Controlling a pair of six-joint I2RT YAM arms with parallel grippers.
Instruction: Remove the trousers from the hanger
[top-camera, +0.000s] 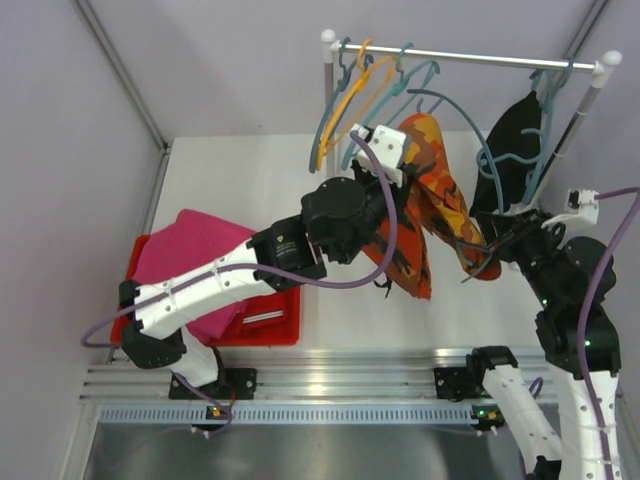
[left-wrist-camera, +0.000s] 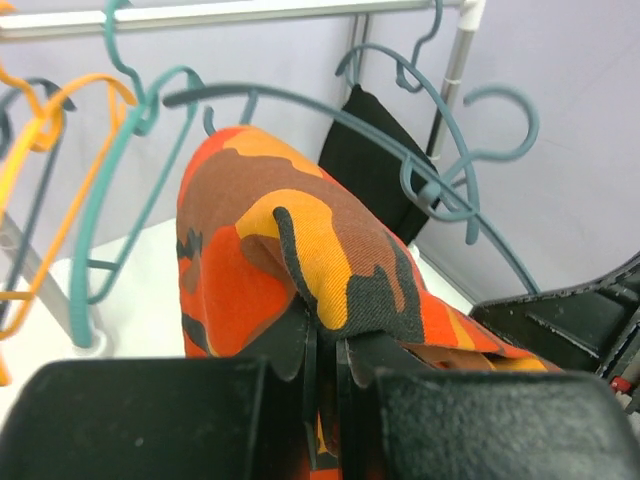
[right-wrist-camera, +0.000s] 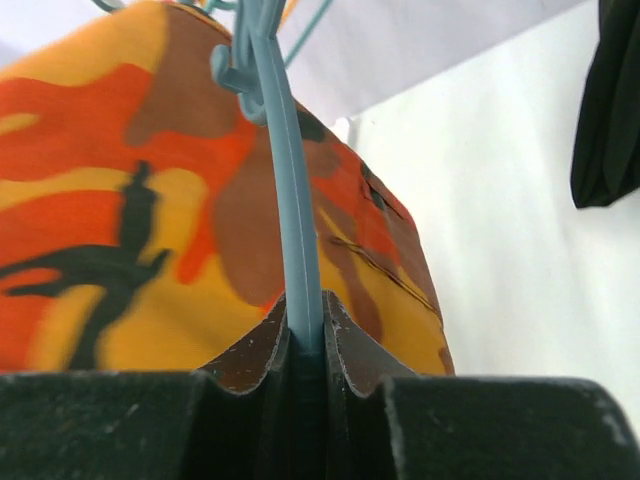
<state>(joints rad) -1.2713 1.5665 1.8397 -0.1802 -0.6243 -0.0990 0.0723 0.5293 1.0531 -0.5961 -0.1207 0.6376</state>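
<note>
Orange camouflage trousers (top-camera: 432, 205) hang over a grey-blue hanger (top-camera: 470, 125) below the rail. My left gripper (top-camera: 400, 200) is shut on a fold of this cloth (left-wrist-camera: 270, 240); its fingertips (left-wrist-camera: 325, 340) pinch the black-edged hem. My right gripper (top-camera: 500, 245) is shut on the hanger's thin bar (right-wrist-camera: 292, 200), with the camouflage cloth (right-wrist-camera: 120, 230) right behind it. Plain black trousers (top-camera: 515, 145) hang on a teal hanger at the rail's right end. Magenta pink trousers (top-camera: 190, 250) lie in the red bin.
The metal rail (top-camera: 470, 58) on white posts crosses the back and carries bare orange (top-camera: 350, 95) and teal hangers (top-camera: 395, 85). The red bin (top-camera: 272, 328) sits at the front left under my left arm. Grey walls close both sides.
</note>
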